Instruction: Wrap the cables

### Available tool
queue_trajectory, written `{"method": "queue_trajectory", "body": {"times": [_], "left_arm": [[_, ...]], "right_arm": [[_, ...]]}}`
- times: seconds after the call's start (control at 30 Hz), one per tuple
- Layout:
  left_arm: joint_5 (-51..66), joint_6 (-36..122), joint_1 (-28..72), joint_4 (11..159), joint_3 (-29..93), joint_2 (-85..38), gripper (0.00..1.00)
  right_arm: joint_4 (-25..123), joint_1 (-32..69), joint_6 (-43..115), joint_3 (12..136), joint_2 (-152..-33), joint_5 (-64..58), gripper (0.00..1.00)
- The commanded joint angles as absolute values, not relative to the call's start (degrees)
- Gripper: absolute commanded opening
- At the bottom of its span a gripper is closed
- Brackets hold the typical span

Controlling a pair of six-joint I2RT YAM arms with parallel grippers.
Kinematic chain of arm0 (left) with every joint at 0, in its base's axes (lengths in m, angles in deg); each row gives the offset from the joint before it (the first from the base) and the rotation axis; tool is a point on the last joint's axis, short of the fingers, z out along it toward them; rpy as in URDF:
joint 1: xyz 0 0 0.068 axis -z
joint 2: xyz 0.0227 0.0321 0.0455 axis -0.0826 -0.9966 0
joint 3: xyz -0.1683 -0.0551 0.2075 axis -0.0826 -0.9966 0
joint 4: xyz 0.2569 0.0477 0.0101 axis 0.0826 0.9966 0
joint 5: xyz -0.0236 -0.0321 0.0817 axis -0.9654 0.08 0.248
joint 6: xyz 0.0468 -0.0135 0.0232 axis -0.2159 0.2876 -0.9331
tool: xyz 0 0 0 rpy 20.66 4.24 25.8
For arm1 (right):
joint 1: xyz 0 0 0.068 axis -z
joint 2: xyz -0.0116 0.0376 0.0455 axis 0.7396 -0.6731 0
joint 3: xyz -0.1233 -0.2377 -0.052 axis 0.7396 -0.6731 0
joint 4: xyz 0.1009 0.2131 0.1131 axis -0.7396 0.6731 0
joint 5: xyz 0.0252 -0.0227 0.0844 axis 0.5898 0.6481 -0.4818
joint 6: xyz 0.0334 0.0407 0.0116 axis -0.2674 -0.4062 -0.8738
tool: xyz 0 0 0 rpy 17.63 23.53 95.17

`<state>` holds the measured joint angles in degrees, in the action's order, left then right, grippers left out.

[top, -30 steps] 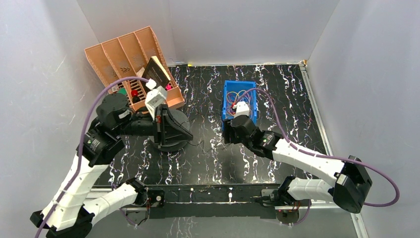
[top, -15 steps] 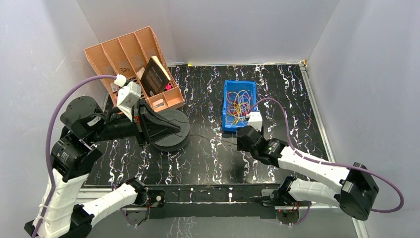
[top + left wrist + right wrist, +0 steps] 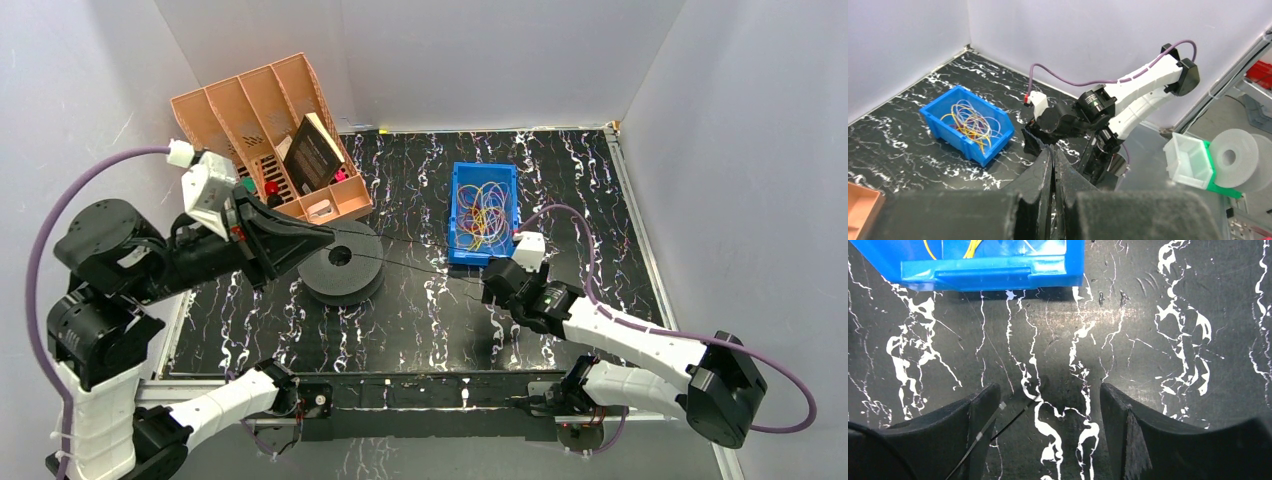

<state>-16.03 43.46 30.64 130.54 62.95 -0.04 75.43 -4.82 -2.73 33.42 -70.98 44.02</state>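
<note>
One desk point(image 3: 420, 310), black marbled; one orange organiser point(image 3: 240, 110), far left; one black spool point(image 3: 340, 275), lying flat; one blue bin point(image 3: 458, 245) holding tangled coloured cables point(image 3: 482, 212). The left end effector point(image 3: 328, 233), closed, seemingly pinches a dark cable point(image 3: 410, 258) stretched over the spool toward the right end effector point(image 3: 1048, 400), jaws apart.

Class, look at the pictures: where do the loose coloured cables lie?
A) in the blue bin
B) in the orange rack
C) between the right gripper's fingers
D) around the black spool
A: the coloured cables lie in a tangle inside the blue bin.
</note>
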Motion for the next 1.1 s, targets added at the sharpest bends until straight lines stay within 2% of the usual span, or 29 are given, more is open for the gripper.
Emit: {"method": "queue_trajectory", "body": {"times": [0.0,0.2,0.33,0.6,0.83,1.07], "left_arm": [[-11.6,41.97,30.65,133.22,68.21,0.39,0.0],[-8.77,42.46,30.61,133.63,68.94,0.69,0.0],[-6.09,42.76,30.61,133.94,70.82,0.94,0.0],[-4.81,43.71,30.6,132.58,72.08,1.85,0.0],[-6.64,44.21,30.6,133.18,70.52,0.99,0.0],[-8.69,44.48,30.6,134.13,68.09,-0.68,0.0]], "right_arm": [[76.09,-3.32,-7.65,32.19,-70.45,44.75,0.82],[75.59,-0.24,-9.64,31.87,-70.75,42.88,0.95],[76.17,3.63,-10.79,31.58,-71.66,41.05,0.98],[76.78,12.81,-9.34,34.32,-74.61,35.75,0.98],[77.27,13.59,-7.12,39.03,-74.56,35.33,0.99],[74.1,13.59,-0.37,41.7,-69.67,28.08,0.98]]}}
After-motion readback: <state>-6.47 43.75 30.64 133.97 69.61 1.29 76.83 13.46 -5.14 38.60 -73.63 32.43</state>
